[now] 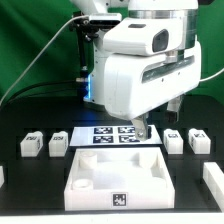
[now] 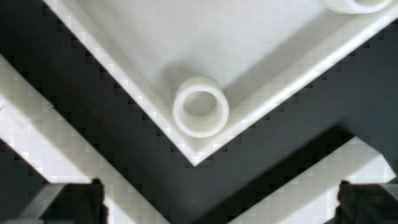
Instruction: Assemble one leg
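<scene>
Leg (image 1: 174,141) nearest the gripper (image 1: 140,129): resting on the black table (image 1: 40,190) just to the exterior view's right of the marker board (image 1: 112,133), tag showing, unheld. Likely laid out in a row for easy reach. Hanging low over a corner of the white tray (image 1: 115,170), gripper fingers spread wide and empty, round socket (image 2: 199,108) straight below, seemingly lining up on it. Fingertips (image 2: 368,205) dark, blurred, cut off at the frame edge; table behind plainly visible.
</scene>
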Robot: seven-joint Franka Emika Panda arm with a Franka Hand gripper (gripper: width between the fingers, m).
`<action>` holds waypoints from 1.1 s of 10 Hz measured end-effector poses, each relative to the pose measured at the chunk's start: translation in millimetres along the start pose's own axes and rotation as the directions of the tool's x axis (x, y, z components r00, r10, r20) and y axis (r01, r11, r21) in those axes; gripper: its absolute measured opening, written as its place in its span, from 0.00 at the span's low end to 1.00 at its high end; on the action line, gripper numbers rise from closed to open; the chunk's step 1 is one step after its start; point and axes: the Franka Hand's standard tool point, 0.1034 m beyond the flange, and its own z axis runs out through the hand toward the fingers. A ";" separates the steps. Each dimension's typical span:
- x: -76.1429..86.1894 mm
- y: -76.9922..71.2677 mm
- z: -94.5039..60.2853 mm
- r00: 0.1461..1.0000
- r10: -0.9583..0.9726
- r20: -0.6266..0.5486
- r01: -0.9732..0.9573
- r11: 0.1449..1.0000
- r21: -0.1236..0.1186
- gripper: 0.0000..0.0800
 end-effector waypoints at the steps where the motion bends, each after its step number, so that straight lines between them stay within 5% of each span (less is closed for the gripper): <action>1: 0.0 0.0 0.0 1.000 0.000 0.000 0.000 1.000 0.000 0.81; 11: -0.8 -0.1 0.1 0.996 -0.085 0.000 0.085 0.996 -0.001 0.81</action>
